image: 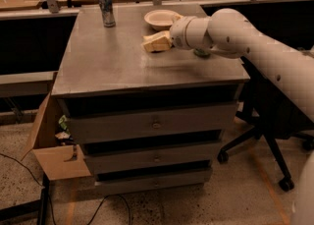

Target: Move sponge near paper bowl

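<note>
The pale yellow sponge [153,44] is at the tip of my gripper [162,40], which reaches in from the right and is open. The sponge is low down at the grey cabinet top [113,62]; I cannot tell whether it touches. The off-white paper bowl [161,19] stands just behind the sponge, a short gap away, near the far edge. The white wrist hides the sponge's right end.
A metal can [106,8] stands upright at the far left of the cabinet top. A small dark object [201,52] lies under my arm. An open cardboard box [54,145] sits on the floor at left, and an office chair base [260,140] at right.
</note>
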